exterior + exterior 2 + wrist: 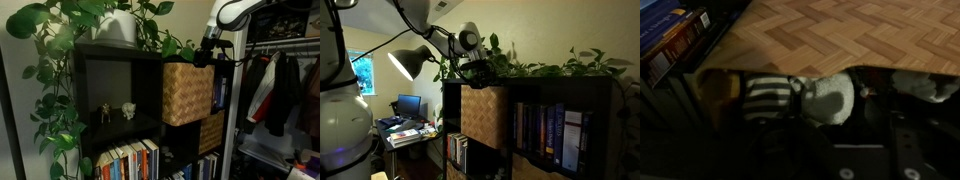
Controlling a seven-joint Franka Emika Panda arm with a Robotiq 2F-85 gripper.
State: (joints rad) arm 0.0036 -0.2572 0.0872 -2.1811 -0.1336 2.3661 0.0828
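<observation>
I cannot tell your end effector's (207, 57) grip; below it the basket (187, 92) sticks out, exposing the striped toy (770, 98).

From my end this reads as a home, likely a bedroom that doubles as a study. The dark cube bookshelf (110, 85) carries rows of books (128, 160), two little figurines (128, 110) and a woven basket (187, 92), with a trailing houseplant (60, 60) on top. Clothes (275, 90) hang just beside the bookshelf. Beyond it stand a cluttered worktop (405, 130) with a monitor (410, 104), a desk lamp (410, 62) and a window (362, 72).
</observation>
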